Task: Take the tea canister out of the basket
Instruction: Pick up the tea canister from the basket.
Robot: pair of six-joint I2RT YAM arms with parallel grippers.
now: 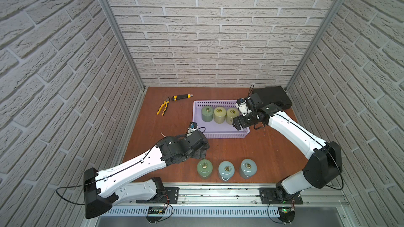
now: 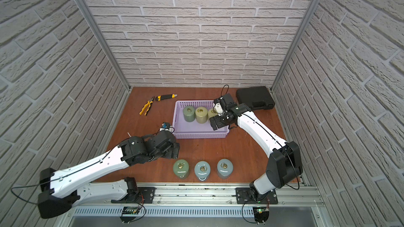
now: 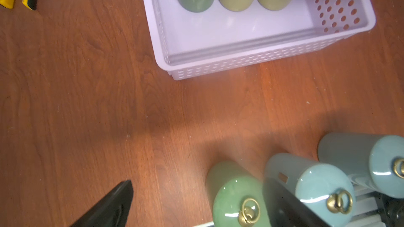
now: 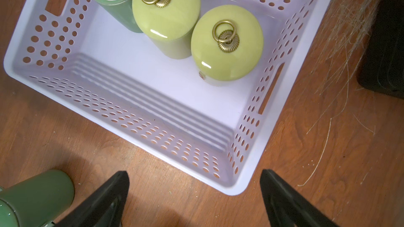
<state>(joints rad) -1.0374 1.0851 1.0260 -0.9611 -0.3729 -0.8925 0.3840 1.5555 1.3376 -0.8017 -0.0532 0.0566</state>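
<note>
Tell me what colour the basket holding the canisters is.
The basket is lavender, with perforated sides; the right wrist view shows it best.

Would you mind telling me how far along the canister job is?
Done: three removed canisters stand on the table. In hand: nothing; the right tool hangs open and empty by the basket. Left: three remaining canisters along the basket's far wall.
</note>
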